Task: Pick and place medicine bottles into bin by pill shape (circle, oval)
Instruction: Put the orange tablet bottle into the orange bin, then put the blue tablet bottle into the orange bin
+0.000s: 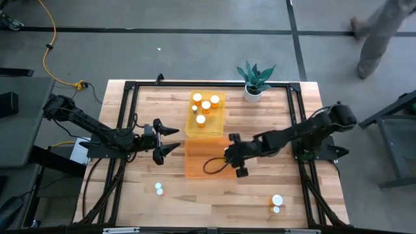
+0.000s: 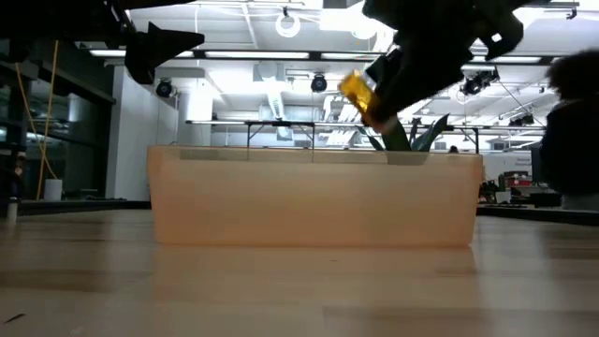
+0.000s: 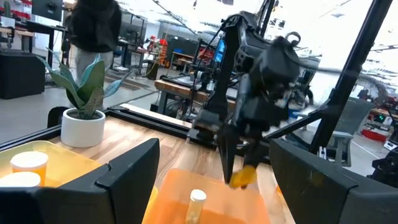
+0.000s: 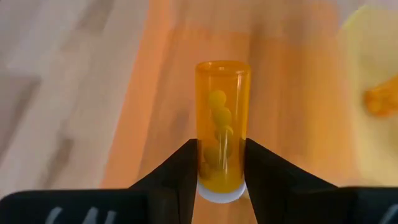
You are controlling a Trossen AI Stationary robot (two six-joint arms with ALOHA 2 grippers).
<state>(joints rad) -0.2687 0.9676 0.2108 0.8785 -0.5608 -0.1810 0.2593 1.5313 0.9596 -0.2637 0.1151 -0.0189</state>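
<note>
The person [image 1: 380, 36] is cut off by the high view's edge; the held bottle's cap [image 4: 221, 191] sits half-hidden between dark fingers.

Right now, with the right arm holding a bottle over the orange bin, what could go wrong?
The right claw pinches the bottle only near its cap end, so the long free end could pivot or slip out. Released from this height above the orange bin, the bottle may bounce or roll. The cable loop hanging below the right arm over the bin could snag. The left claw, open, waits just beside the bins.
</note>
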